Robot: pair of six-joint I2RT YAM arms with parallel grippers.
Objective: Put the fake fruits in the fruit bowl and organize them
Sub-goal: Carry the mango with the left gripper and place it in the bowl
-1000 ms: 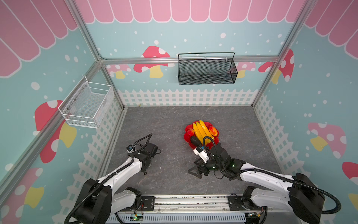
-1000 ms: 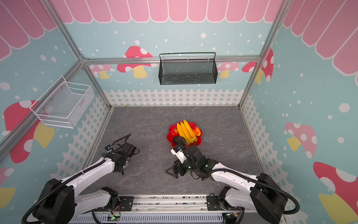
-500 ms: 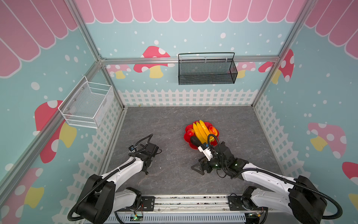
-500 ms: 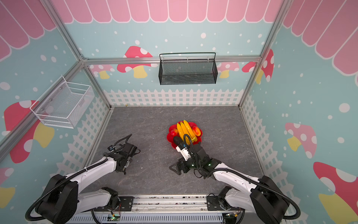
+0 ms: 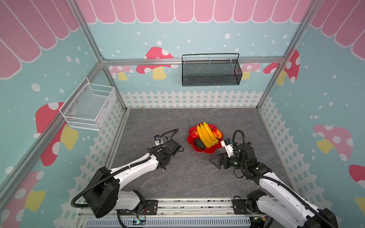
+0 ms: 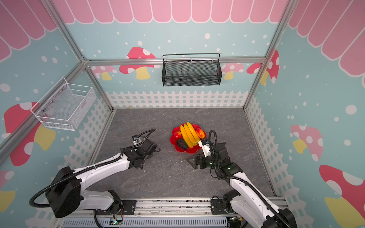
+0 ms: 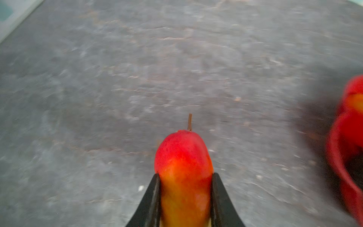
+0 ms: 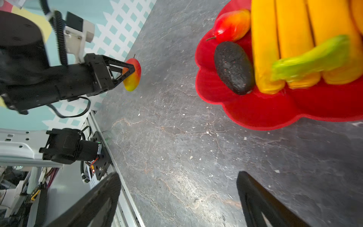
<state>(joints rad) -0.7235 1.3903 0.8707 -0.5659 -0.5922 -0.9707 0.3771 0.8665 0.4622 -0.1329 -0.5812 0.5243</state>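
Observation:
My left gripper [image 7: 185,175] is shut on a red-and-yellow mango [image 7: 182,151], stem pointing away, just above the grey floor. The right wrist view shows that mango [image 8: 133,75] between the left gripper's fingers [image 8: 128,71]. In both top views the left gripper [image 5: 180,149] hides it, left of the red fruit bowl [image 5: 209,151]. In the bowl lie yellow bananas [image 5: 206,133], a dark avocado [image 5: 199,144] and two mangoes [image 5: 194,134] [image 5: 216,132]. My right gripper [image 5: 214,160] stands open and empty well above the floor in front of the bowl [image 8: 255,112].
A black mesh basket [image 5: 210,72] hangs on the back wall and a white wire basket [image 5: 88,107] on the left wall. A white picket fence [image 5: 189,98] lines the floor's edges. The arms' base rail [image 5: 177,205] runs along the front.
My left gripper has shut on the mango and shifted right toward the bowl. My right gripper, still open, has drawn back to the right, nearer the bowl's front edge.

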